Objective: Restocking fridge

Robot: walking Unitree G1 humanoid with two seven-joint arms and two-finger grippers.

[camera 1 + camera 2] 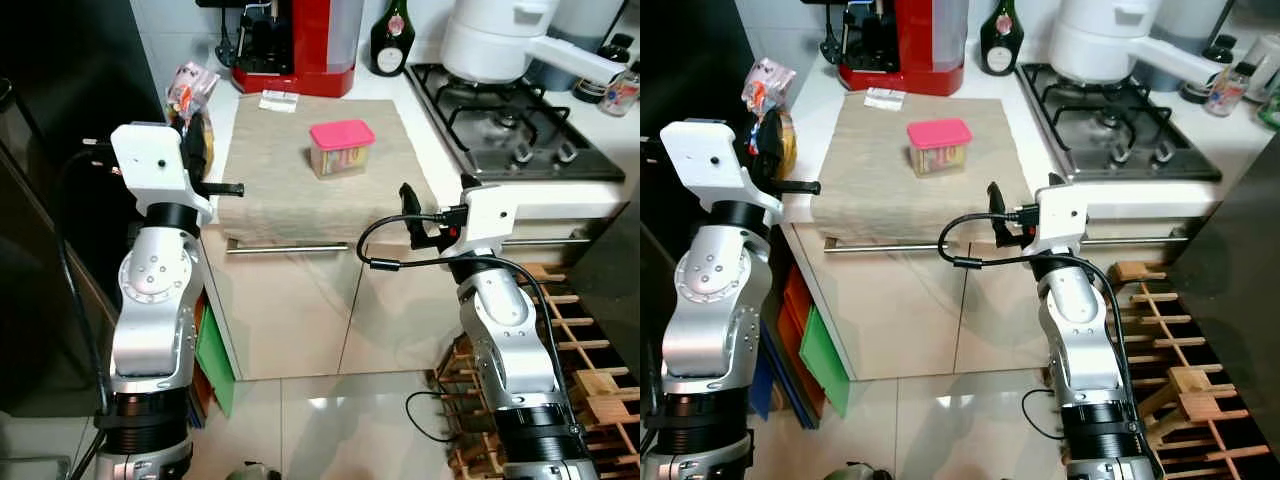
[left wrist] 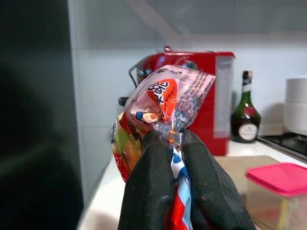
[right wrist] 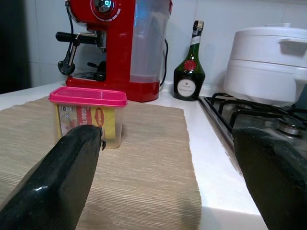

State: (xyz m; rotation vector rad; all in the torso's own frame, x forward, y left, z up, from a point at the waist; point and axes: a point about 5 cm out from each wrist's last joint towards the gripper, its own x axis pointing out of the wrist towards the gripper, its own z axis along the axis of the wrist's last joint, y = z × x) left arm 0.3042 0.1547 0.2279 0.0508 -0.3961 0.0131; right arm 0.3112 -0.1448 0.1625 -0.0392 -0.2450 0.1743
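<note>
A crinkly pink and orange snack bag point(image 2: 168, 96) is pinched at its neck by my left gripper point(image 2: 175, 160), which is shut on it. That bag point(image 1: 190, 85) is held above the counter's left edge, beside the black fridge front point(image 1: 60, 110). A clear container with a pink lid point(image 1: 341, 147) stands on the beige mat point(image 1: 290, 170) in the middle of the counter. My right gripper point(image 1: 410, 215) is open and holds nothing, level with the counter's front edge. The container point(image 3: 88, 115) sits ahead of its fingers point(image 3: 62, 177), apart from them.
A red coffee machine point(image 1: 295, 40) and a dark bottle point(image 1: 390, 40) stand at the back. A white pot point(image 1: 500, 35) sits on the gas hob point(image 1: 510, 130) to the right. A wooden rack point(image 1: 580, 350) stands on the floor by my right arm. Cupboard fronts with a bar handle point(image 1: 290, 247) face me.
</note>
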